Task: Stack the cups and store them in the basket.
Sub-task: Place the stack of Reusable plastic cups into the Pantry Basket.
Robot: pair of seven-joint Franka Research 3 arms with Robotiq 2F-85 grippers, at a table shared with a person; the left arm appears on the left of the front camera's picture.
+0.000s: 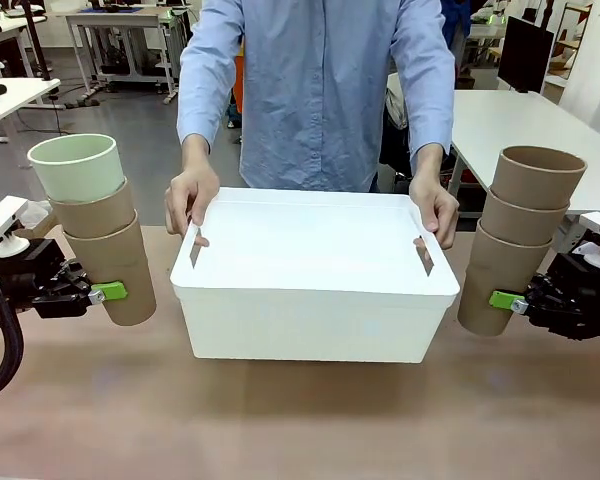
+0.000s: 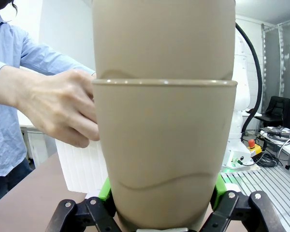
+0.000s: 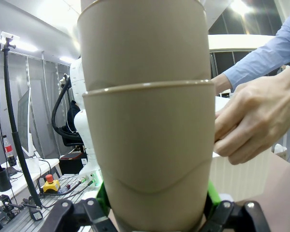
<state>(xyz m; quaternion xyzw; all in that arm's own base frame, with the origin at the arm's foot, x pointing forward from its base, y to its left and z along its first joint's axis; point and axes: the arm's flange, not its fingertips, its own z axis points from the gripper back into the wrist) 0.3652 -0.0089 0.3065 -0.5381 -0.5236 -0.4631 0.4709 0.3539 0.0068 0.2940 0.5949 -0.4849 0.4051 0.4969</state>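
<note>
Front view, starting at the left gripper point(image 1: 115, 292): what has it got?

— It is clamped on the bottom brown cup of a first stack point(image 1: 100, 235) of three, with the green cup point(image 1: 75, 165) on top. In the left wrist view its green pads point(image 2: 105, 191) press that bottom cup from both sides.

And the right gripper point(image 1: 492, 300)?

— It has the same grip on the lowest cup of a second stack point(image 1: 520, 235), all three brown. The right wrist view shows its pads point(image 3: 102, 198) tight on the cup's wall.

Where does the basket point(image 1: 315, 320) lie from each?

— Between them, held above the table point(image 1: 300, 430): at 3 o'clock from the left gripper, at 9 o'clock from the right. Neither arm is clearly nearer, since each stack is just beside one short end.

How do the stacks lie?

— Tilted, not upright. The first stack's mouth leans to 11 o'clock and the second's to 1 o'clock, so both lean away from the basket.

Is anything in the way?

— A person's hand point(image 1: 190, 200) grips the rim at the left gripper's end, and a second hand point(image 1: 435, 205) grips the right gripper's end. I judge that either stack must rise over the rim and swing inward, clear of the hand there. I cannot tell whether the stacks' bases touch the table.
</note>
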